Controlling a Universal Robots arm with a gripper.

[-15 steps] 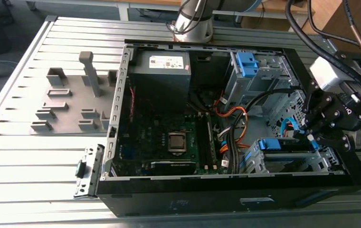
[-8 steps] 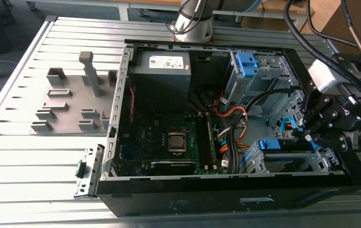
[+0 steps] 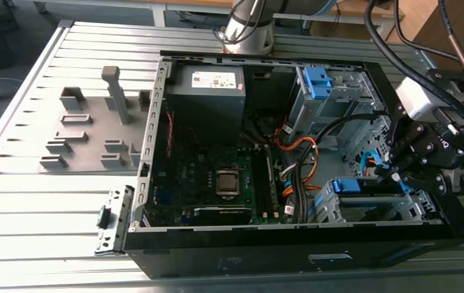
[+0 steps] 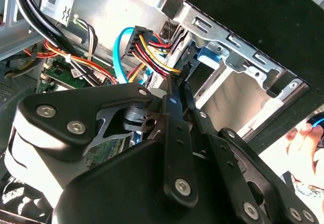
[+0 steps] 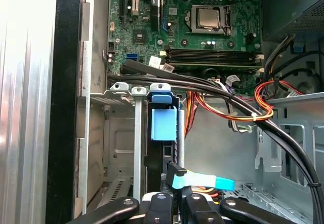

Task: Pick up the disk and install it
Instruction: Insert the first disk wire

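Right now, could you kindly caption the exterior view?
Black gripper beside blue-framed metal disk in a bay of the open black computer case.

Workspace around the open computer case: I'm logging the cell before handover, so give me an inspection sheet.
Surface: slatted metal table, with the open computer case lying on it.
Job's things: disk in the drive cage slot, blue caddy tab showing.
Clutter: grey fixture block beside the case; blue bracket in another bay.
Grippers: gripper inside the case, at the drive cage.
Cables: black bundle and orange wires beside the cage; blue data cable near the gripper.
Surroundings: robot base behind the case; what looks like a hand beyond its edge.
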